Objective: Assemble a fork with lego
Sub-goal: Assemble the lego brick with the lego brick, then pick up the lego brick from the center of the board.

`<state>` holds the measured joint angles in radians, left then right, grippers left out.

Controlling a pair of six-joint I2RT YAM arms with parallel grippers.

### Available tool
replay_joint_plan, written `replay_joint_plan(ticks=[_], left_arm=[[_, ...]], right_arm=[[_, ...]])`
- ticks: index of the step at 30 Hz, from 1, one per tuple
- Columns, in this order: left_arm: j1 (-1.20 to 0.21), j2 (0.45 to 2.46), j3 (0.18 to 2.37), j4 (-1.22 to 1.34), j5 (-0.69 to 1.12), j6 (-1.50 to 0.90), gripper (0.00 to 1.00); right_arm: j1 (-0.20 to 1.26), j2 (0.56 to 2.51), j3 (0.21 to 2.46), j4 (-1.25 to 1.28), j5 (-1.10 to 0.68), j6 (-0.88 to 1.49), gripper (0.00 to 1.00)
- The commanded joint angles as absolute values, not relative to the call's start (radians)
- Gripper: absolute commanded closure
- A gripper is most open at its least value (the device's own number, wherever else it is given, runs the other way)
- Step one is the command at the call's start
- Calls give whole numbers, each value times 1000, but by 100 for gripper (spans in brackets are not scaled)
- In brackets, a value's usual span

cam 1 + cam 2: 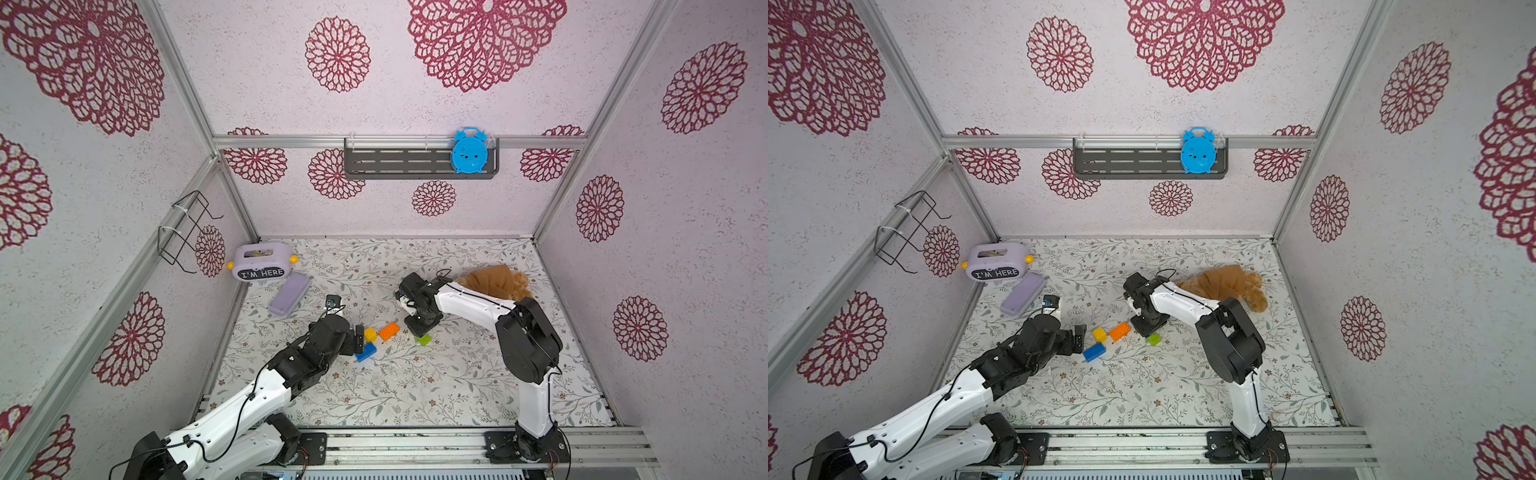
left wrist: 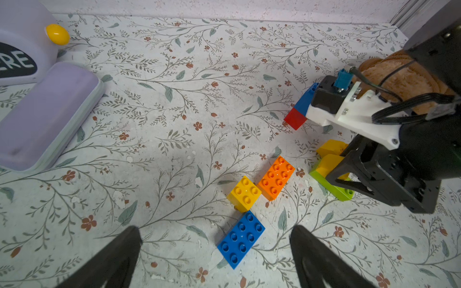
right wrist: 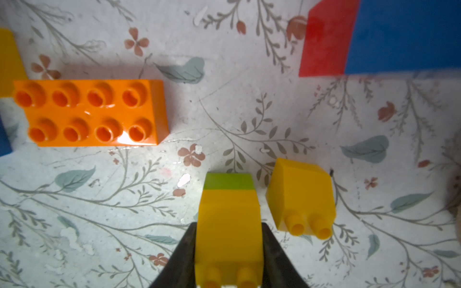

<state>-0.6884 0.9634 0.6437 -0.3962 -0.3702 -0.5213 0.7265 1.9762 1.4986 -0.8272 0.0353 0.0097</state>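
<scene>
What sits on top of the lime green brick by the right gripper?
One yellow brick sits on the lime green brick, between the fingers of the right gripper. The gripper covers much of the remaining top.

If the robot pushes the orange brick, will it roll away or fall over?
Probably neither. The orange brick lies flat with its studs up on the flowery table, so it would likely just slide. Its shiny top suggests hard, stiff plastic, which may be a bit slippery to grip.
</scene>
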Motion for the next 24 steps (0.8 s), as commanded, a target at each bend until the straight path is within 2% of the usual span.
replay_joint_plan(ticks=[1,5,9,13,19,24], left_arm=[[-676,983,687,-423,-333,-528,3],[-673,996,714,-424,-308,-446,3],[-658,1078,788,-430,-173,-312,3],[-653,1292,960,-553,-92,-190,1],[-647,1612,1198,-731,-4,-46,10],[-646,1796,1350,-821,35,7,14]], right_arm=[[726,1929,1565,-906,56,-3,48],[714,1852,1559,-915,57,-3,38],[655,1703,1470,-875,47,21,36],[547,1481,1286,-733,-8,71,31],[415,1200,1028,-534,-55,144,21],[359,1051,894,-438,-68,194,8]])
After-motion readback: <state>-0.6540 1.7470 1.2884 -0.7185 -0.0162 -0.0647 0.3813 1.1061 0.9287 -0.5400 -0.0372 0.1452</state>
